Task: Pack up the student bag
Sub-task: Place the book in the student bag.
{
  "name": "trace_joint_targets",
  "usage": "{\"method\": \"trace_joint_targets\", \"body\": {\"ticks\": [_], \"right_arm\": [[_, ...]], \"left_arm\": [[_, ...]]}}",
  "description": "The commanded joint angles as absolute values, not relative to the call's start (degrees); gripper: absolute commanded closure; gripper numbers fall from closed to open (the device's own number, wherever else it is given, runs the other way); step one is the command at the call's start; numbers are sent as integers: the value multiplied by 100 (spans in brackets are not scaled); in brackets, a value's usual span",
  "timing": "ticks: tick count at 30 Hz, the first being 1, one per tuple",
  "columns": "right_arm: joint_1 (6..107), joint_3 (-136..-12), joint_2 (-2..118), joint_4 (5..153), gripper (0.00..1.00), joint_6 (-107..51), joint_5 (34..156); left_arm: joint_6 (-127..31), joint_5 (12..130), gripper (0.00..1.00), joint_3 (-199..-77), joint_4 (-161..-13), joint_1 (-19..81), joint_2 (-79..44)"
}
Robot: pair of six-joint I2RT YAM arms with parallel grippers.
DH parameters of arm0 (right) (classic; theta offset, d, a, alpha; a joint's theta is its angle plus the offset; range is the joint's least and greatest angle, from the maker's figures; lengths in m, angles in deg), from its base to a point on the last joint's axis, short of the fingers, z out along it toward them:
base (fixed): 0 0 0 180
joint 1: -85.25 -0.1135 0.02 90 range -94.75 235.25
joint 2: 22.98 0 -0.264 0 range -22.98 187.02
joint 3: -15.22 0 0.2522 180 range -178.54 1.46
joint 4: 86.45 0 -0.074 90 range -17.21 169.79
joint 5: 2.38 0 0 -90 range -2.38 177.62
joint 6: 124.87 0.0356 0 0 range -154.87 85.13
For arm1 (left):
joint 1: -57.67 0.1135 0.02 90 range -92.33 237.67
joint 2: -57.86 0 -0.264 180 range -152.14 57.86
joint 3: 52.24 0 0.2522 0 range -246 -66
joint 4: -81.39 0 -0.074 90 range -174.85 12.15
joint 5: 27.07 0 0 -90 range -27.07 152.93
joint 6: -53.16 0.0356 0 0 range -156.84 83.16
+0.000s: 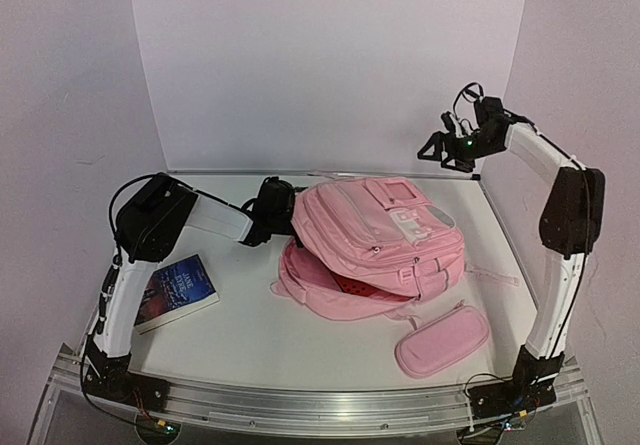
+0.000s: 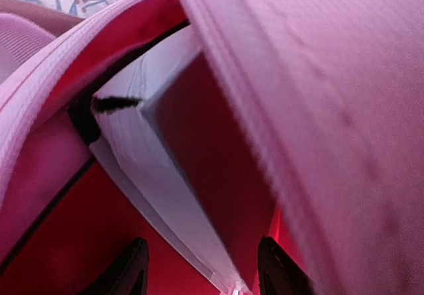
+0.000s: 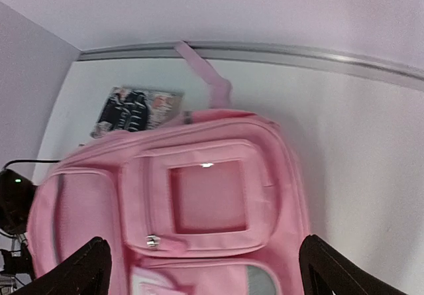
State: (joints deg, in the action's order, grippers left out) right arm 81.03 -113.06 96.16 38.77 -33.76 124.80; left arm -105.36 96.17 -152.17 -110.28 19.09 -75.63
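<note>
The pink student bag (image 1: 385,235) lies in the middle of the table with its main opening facing left, red lining showing. My left gripper (image 1: 280,208) reaches into that opening, fingertips hidden in the top view. In the left wrist view my left gripper (image 2: 203,242) is open inside the bag. A book (image 2: 165,169) with white page edges lies against the red lining just ahead of the fingers (image 2: 132,272), with a gap on each side. My right gripper (image 1: 435,150) is raised high at the back right, open and empty. It looks down on the bag's window pocket (image 3: 209,195).
A blue paperback (image 1: 178,292) lies on the table at the left, beside the left arm. A small pink pencil case (image 1: 442,340) lies at the front right. A black-and-white printed booklet (image 3: 138,109) lies beyond the bag near the back wall. A bag strap (image 1: 492,276) trails right.
</note>
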Motion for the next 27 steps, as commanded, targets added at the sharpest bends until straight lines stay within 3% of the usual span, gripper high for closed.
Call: {"method": "trace_joint_targets", "body": {"ticks": [1, 12, 18, 24, 27], "right_arm": [[8263, -11796, 10565, 3563, 2, -3956, 12661], [8242, -11800, 11403, 2635, 2, -4567, 14310], [8047, -11884, 11287, 2274, 2, -4898, 14649], [7868, -12145, 11297, 2028, 2, -5113, 14745], [7878, -12787, 11652, 2040, 2, -4987, 14630]], "left_arm": [[-10367, 9595, 45, -15850, -10944, 1876, -7737], [-10235, 10029, 61, -16806, -10741, 1744, -8390], [-10066, 10338, 68, -18506, -10184, 1619, -9221], [-10004, 10614, 69, -19796, -9645, 1454, -9913], [-9835, 10736, 61, -19578, -9484, 1424, -9754]]}}
